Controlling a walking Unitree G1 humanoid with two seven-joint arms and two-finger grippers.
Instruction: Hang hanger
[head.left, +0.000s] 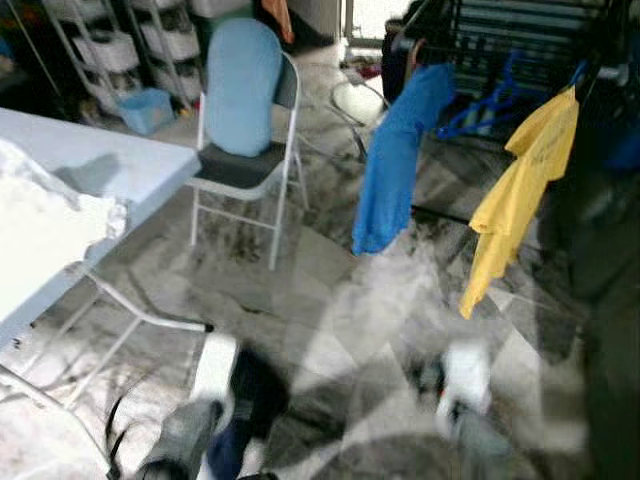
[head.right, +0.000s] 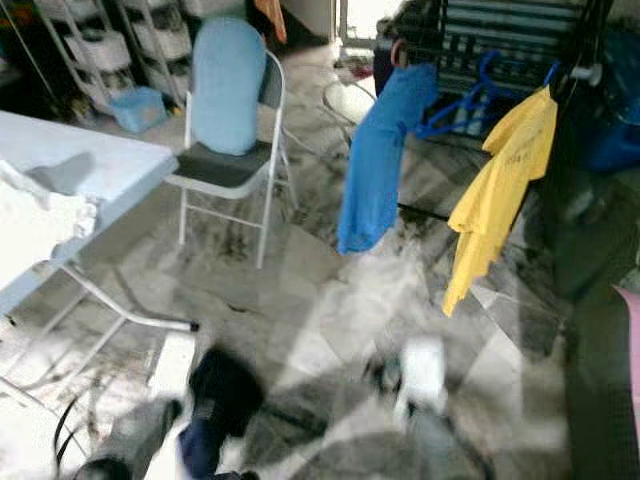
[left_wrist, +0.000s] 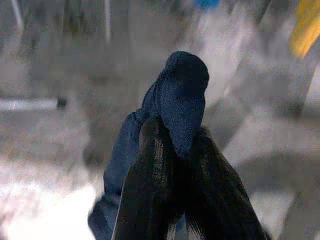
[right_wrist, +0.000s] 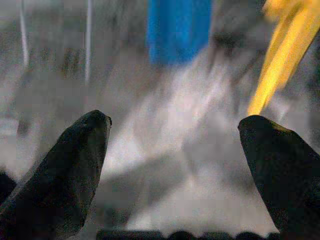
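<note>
The left gripper pinches a dark navy cloth low over the marble floor. The right gripper hangs spread wide, holding nothing. Ahead, a blue hanger sits on the drying rack, between a blue garment and a yellow T-shirt.

Left end effector low, fingers clamped on dark blue cloth. Right end effector low, fingers spread wide.
</note>
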